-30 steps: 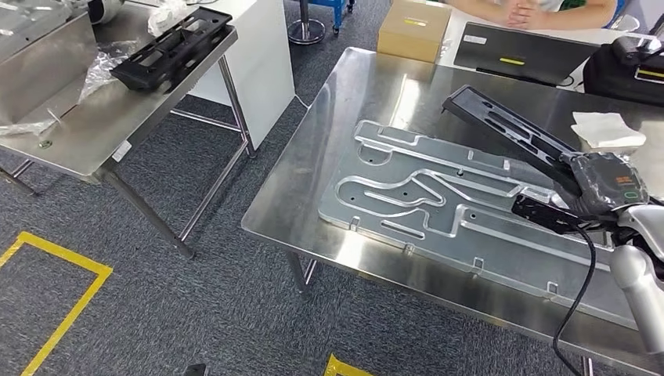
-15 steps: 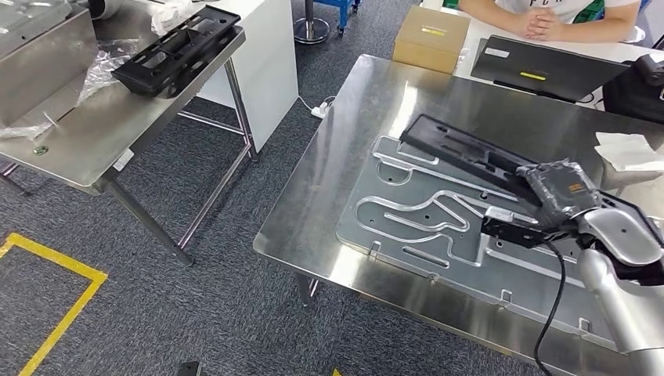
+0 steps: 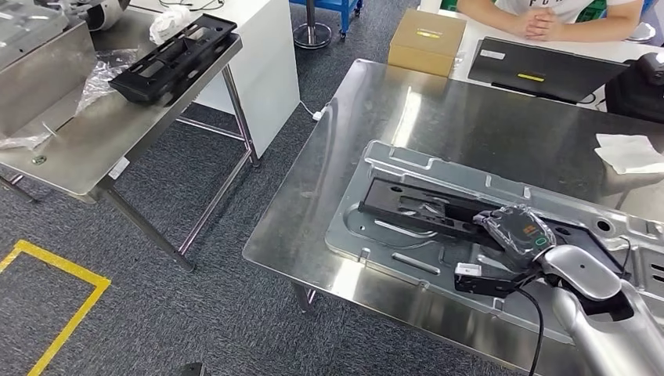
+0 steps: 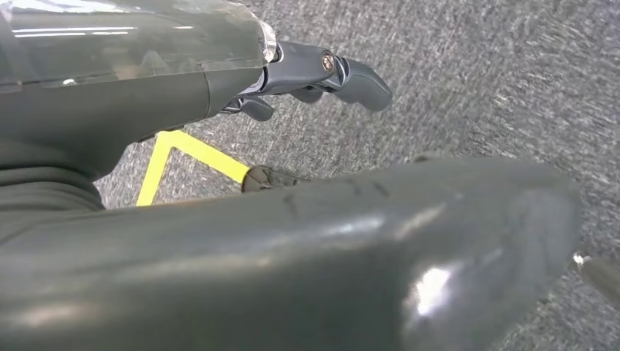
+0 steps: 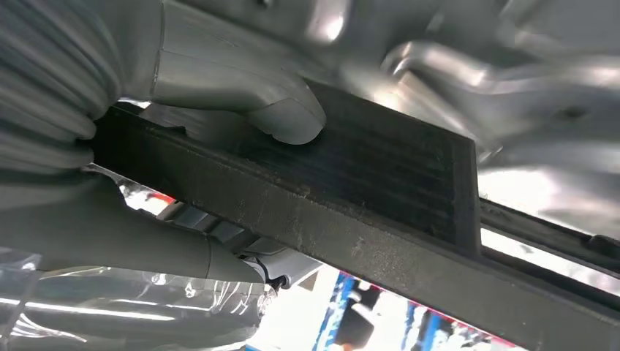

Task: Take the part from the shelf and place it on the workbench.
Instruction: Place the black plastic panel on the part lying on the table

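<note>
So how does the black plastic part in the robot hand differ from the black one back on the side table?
The held black slotted plastic part is gripped by the right robot hand over the grooved silver metal plate. The other black slotted plastic part lies untouched on the steel side table beside clear plastic wrap. Both look like long, black, slotted frames.

Bare workbench (image 3: 438,110) beyond metal plate (image 3: 407,160)

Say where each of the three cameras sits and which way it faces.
Head view: high on the body, looking down at the workbench; right hand holds the black part.
Left wrist view: behind the left hand, facing carpet.
Right wrist view: behind the right hand, against the part.
Head and right wrist views share the part.
</note>
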`<control>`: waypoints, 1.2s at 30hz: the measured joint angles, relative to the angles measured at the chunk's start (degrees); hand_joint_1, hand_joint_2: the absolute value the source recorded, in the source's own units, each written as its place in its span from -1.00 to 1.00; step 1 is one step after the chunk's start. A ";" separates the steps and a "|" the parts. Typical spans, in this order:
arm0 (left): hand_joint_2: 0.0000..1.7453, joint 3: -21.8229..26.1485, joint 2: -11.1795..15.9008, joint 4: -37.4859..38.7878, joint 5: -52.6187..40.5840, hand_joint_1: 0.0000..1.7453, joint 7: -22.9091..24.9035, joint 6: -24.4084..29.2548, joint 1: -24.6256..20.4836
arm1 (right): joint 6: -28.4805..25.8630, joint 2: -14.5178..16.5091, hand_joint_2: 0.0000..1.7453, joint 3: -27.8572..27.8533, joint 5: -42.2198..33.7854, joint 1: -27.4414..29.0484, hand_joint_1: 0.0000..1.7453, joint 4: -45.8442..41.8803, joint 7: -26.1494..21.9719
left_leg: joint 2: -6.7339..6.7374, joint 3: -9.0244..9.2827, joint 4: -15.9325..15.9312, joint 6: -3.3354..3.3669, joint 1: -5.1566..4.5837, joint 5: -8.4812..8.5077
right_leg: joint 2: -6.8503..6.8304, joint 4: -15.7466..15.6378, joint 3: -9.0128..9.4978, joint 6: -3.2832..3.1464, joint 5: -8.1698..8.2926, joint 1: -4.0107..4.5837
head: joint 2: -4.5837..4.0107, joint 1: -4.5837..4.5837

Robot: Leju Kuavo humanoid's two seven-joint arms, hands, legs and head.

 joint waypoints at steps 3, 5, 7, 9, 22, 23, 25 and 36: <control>-1.00 0.01 -0.01 0.00 0.38 -1.00 -0.07 0.01 0.00 | 0.08 -1.07 0.00 0.33 -0.71 1.15 0.00 -1.90 -0.20 | 0.06 5.14 -10.74 0.00 0.15 5.06 | 0.16 0.57 0.29 0.76 -0.66 -0.20 | -0.01 -0.01; -1.00 0.01 -0.02 0.00 0.73 -1.00 -0.08 0.14 -0.09 | 0.08 -1.57 -1.00 0.37 -0.89 1.68 -1.00 -3.11 -0.10 | -0.01 6.69 -13.85 0.53 -0.09 5.45 | 0.27 0.65 0.26 1.43 -0.77 -0.08 | 0.00 0.01; -1.00 0.01 -0.02 0.00 0.94 -1.00 -0.08 0.42 -0.10 | 0.09 -1.81 -1.00 0.38 -0.98 2.21 -1.00 -4.13 -0.01 | -0.05 6.82 -14.10 1.36 -0.27 5.49 | 0.32 0.35 0.37 2.13 -0.65 -0.08 | 0.00 0.02; -1.00 0.01 -0.02 0.00 0.97 -1.00 -0.10 0.63 -0.09 | 0.09 -2.04 -1.00 0.38 -1.02 2.62 -1.00 -4.96 0.04 | 0.00 7.15 -14.69 2.23 -0.19 5.78 | 0.24 1.46 0.05 2.63 -1.63 -0.25 | 0.00 0.01; -1.00 0.02 -0.14 0.00 1.32 -1.00 -1.35 0.21 -0.11 | 0.13 -3.06 -1.00 0.38 -1.02 3.69 -1.00 -6.94 0.36 | -0.08 7.46 -14.43 1.86 -1.03 5.36 | 0.24 0.82 -0.01 1.16 -0.63 0.60 | 0.00 0.01; -1.00 0.02 -0.13 0.00 1.45 -1.00 -1.60 0.10 -0.10 | 0.13 -3.10 -1.00 0.37 -1.01 3.66 -1.00 -7.11 0.40 | -0.06 7.48 -14.38 1.57 -1.00 5.19 | 0.22 0.63 0.06 0.87 -0.52 0.48 | 0.00 0.01; -1.00 0.02 -0.11 0.00 1.87 -1.00 -1.91 -0.14 -0.13 | 0.11 -3.12 -1.00 0.34 -1.00 3.50 -1.00 -7.54 0.68 | 0.02 6.42 -11.77 0.98 -0.93 3.31 | 0.12 0.24 0.28 0.20 -0.32 0.16 | 0.00 0.01; -1.00 -0.01 -0.01 0.02 3.14 -1.00 -1.37 -0.26 0.07 | 0.04 -1.08 -1.00 -8.68 -31.16 4.56 -1.00 -13.92 -2.72 | 0.03 7.70 -14.35 2.25 -1.15 5.61 | -0.07 0.18 1.01 0.40 -0.97 0.58 | 0.00 0.00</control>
